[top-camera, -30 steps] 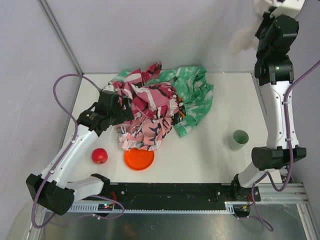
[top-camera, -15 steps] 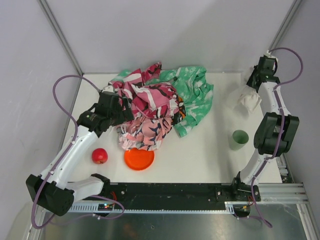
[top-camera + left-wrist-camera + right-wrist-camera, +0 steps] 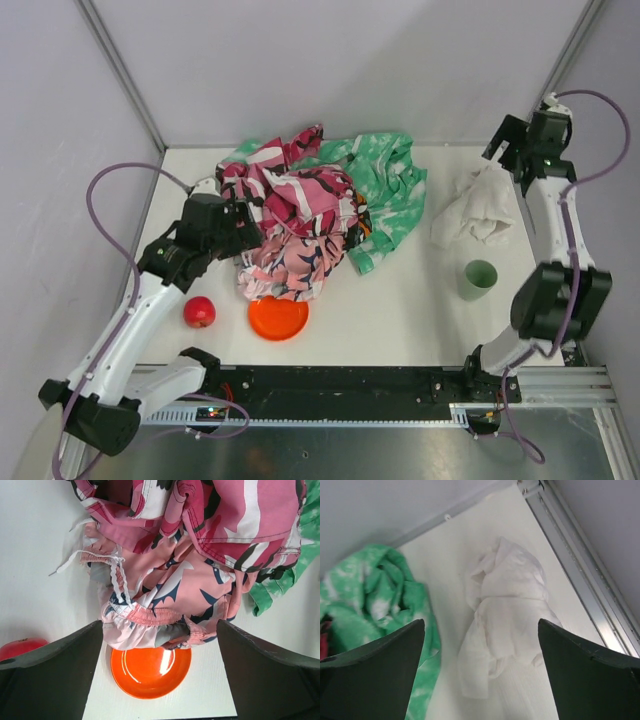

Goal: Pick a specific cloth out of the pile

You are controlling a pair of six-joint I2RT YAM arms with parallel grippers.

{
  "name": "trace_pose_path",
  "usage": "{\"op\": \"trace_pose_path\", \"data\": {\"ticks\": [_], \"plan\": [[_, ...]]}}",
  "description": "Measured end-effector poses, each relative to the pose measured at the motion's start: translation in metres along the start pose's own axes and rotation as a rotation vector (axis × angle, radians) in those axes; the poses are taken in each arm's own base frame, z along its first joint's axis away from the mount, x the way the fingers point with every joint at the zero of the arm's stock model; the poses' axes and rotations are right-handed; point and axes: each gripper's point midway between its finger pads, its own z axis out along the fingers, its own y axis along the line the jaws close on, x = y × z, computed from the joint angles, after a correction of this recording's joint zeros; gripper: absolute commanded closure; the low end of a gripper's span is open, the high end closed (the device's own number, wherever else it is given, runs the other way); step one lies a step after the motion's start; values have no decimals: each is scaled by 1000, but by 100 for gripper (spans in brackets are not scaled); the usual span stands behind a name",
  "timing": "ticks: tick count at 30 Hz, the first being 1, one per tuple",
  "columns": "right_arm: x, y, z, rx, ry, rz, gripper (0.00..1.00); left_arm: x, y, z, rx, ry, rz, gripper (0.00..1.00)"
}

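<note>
Though crumpled, soft white cloth (image 3: pixel 472 212).

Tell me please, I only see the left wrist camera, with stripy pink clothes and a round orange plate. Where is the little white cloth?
Observer: The small plain white fabric cloth lies crumpled at the far right of the white table, apart from the pile of pink, red, black and green cloths.
Operator: Is the other arm holding it?
Observer: No. The right gripper is open, with its fingers spread wide over the cloth.
Operator: Is anything else over there?
Observer: A pale green plastic cup stands upright, closer to the arms' bases than the cloth.
</note>
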Motion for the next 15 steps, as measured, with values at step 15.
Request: {"op": "trace_pose_path", "data": {"ticks": [15], "plan": [[66, -15, -189, -139, -210, 98, 1, 31, 6, -22, 101, 7, -34, 0]]}}
